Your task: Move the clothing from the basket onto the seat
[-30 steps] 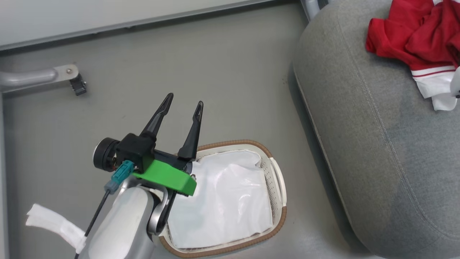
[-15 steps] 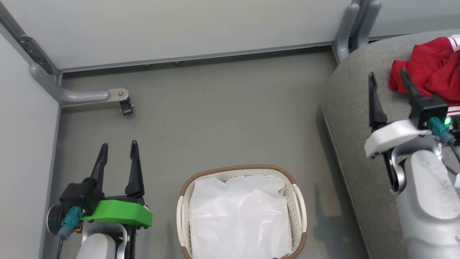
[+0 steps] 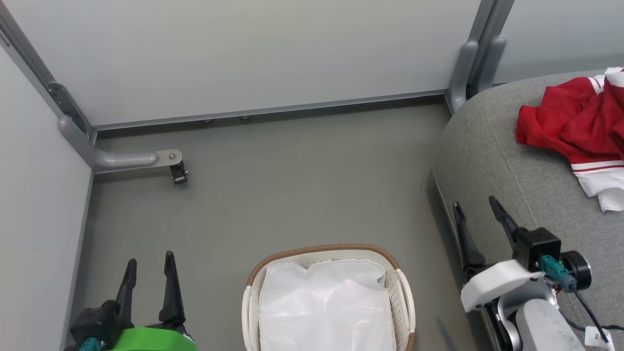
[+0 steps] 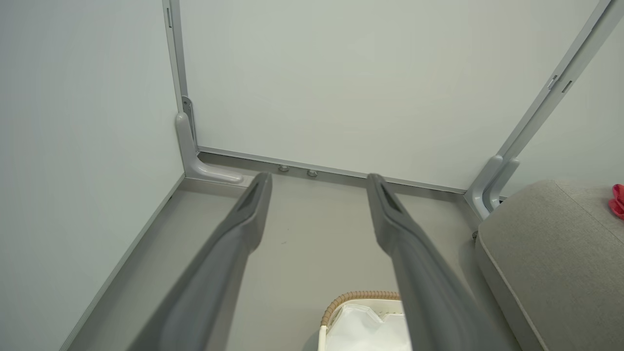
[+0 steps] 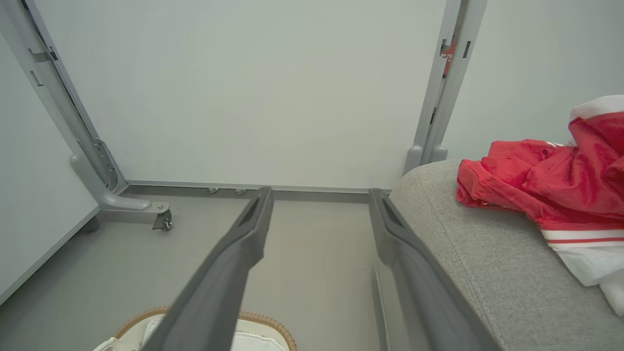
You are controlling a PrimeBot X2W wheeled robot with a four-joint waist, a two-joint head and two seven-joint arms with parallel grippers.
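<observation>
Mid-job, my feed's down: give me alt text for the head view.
Bright red fabric clothing with white striped trim lies on the large grey woven-fabric seat at right; the oval white perforated plastic basket on the floor shows its plain white liner, no red fabric. The left hand at lower left and right hand by the seat's edge are open, empty.

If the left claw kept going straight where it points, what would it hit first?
Probably the pale wall panel, near its bottom rail; the left gripper has floor ahead before that, though depth is uncertain.
</observation>
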